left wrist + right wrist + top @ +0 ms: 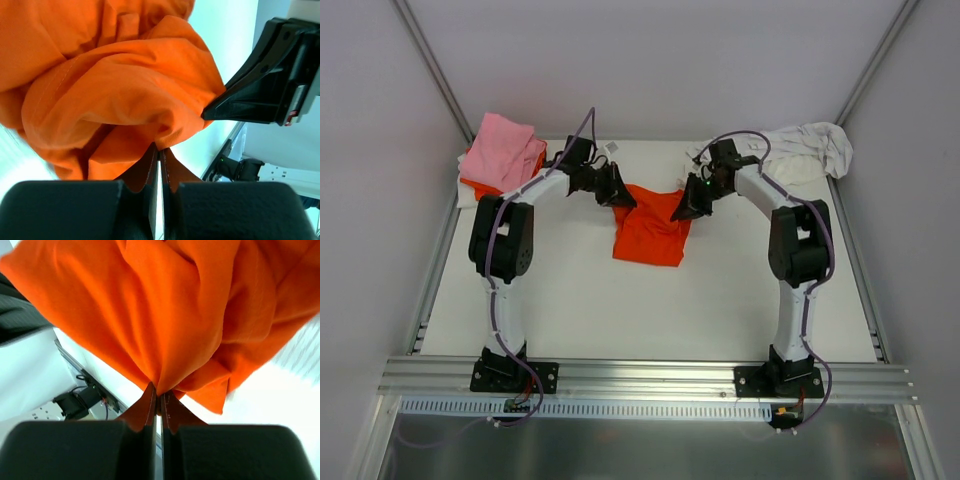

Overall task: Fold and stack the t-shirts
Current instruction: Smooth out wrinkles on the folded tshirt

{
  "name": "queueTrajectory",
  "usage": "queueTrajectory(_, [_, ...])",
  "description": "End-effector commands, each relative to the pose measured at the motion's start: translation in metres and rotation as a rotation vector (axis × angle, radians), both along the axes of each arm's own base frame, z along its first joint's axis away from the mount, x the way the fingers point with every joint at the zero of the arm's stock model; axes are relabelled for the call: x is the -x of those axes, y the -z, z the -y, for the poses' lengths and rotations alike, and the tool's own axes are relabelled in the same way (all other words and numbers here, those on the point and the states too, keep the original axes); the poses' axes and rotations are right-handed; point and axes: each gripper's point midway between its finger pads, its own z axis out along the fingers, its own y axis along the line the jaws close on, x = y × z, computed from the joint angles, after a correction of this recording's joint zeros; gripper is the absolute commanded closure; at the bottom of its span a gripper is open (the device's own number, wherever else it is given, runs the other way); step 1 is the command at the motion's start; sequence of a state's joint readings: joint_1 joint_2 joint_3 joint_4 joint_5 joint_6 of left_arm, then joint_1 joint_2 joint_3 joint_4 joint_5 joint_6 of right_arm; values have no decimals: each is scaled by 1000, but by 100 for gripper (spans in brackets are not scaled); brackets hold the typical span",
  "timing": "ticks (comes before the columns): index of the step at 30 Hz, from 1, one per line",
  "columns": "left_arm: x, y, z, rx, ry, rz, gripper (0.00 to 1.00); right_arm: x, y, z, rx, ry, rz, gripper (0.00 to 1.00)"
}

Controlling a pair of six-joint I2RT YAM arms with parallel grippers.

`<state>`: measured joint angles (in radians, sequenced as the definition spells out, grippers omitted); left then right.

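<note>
A bright orange t-shirt (651,236) hangs between my two grippers over the middle of the table, its lower part draped on the surface. My left gripper (623,196) is shut on its left top edge, and the cloth (120,85) bunches right at the fingertips. My right gripper (678,212) is shut on the right top edge, where the fabric (165,315) fans out from the pinch. In the left wrist view the right gripper (212,114) shows as a black wedge against the cloth. A pink t-shirt (504,150) lies on an orange one (478,184) at the back left.
A crumpled white t-shirt (802,150) lies at the back right corner. White walls close in the table (640,310) on three sides. An aluminium rail (640,376) carrying both arm bases runs along the near edge.
</note>
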<state>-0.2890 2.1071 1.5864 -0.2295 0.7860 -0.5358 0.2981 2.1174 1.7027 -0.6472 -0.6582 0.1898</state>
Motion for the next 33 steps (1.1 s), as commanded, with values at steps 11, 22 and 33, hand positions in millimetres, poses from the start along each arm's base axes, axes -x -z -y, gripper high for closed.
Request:
queueTrajectory(11, [56,-66,-6,47,56,84,100,66,-52,9,-33,-88,40,100])
queueTrajectory(22, [76,-76,2,56,91,90,100,88,-60,5,-48,-112,23,100])
queueTrajectory(33, [102,-89,1,62,101,113,100,124,-84,-5,-78,-175,13,100])
